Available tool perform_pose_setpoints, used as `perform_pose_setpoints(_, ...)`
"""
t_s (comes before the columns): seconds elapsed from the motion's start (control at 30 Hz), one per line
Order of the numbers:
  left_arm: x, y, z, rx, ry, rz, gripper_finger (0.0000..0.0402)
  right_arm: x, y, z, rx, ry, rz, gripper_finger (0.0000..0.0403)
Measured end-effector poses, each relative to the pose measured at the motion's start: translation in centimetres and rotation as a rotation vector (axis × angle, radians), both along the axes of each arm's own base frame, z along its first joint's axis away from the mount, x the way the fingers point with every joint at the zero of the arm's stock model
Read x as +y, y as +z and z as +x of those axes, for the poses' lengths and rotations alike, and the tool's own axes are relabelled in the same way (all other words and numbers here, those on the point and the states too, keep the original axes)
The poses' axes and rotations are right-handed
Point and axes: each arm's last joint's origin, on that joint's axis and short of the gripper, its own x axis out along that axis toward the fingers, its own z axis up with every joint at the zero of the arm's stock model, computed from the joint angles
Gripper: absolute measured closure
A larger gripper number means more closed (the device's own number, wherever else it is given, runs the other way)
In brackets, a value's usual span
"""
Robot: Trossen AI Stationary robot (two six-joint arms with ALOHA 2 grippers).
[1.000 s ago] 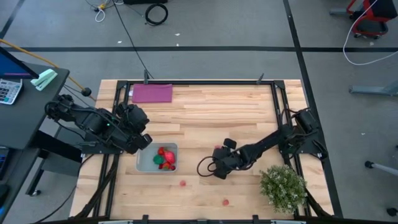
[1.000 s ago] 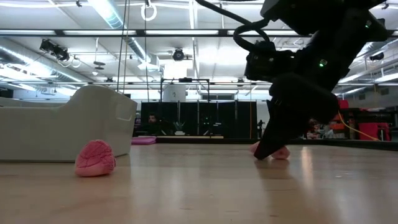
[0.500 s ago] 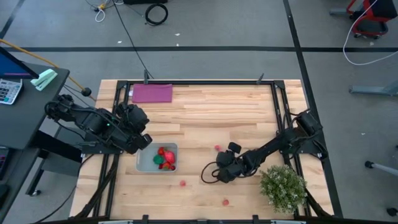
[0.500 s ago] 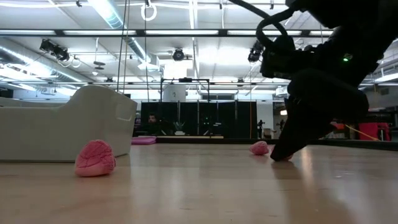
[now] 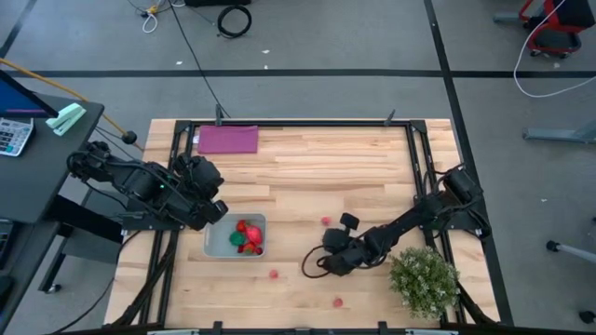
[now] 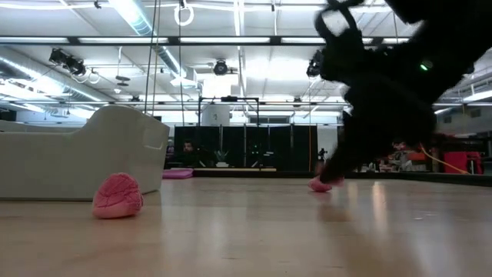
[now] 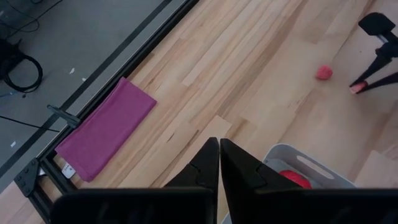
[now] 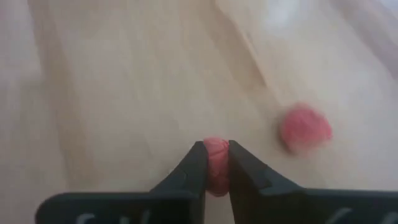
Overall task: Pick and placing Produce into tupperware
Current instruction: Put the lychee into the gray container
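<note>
The tupperware (image 5: 216, 246), a shallow grey-white tub, sits at the table's left with red and green produce (image 5: 247, 234) inside. My right gripper (image 5: 326, 245) is low over the table's middle, shut on a small pink piece of produce (image 8: 216, 160). Another red piece (image 5: 326, 221) lies loose just beyond it. Two more pieces (image 5: 274, 274) (image 5: 337, 301) lie nearer the front edge. My left gripper (image 7: 219, 148) hangs shut above the tupperware's far left corner and holds nothing. My right gripper pinches the small pink piece (image 8: 216, 155) between its two fingertips (image 8: 194, 163), one on either side. The fingers slant down from the table's right. The piece sits at table height; whether it rests on the wood I cannot tell.
A flat purple mat (image 5: 227, 139) lies at the far left. A bushy pale-green plant (image 5: 424, 279) stands at the near right, close in front of my right arm. Bare wood lies between the tupperware and the right gripper.
My right gripper has swung a little toward the near edge and turned at the wrist, staying low over the table. Its fingers have closed in on a pink piece. The loose red piece beside it has stayed where it was.
</note>
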Motion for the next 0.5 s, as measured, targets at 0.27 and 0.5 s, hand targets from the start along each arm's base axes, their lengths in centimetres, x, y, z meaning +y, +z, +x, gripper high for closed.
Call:
perform_pose_setpoints(0.27, 0.0, 0.0, 0.0, 0.0, 0.0, 0.0, 0.0391, 0.2, 3.9, 4.3, -0.482, 0.119, 0.044, 0.0341)
perform_pose_setpoints(0.5, 0.0, 0.0, 0.0, -0.002, -0.001, -0.001, 0.0383, -2.4, 8.4, 7.8, -0.809, 0.188, 0.107, 0.0349)
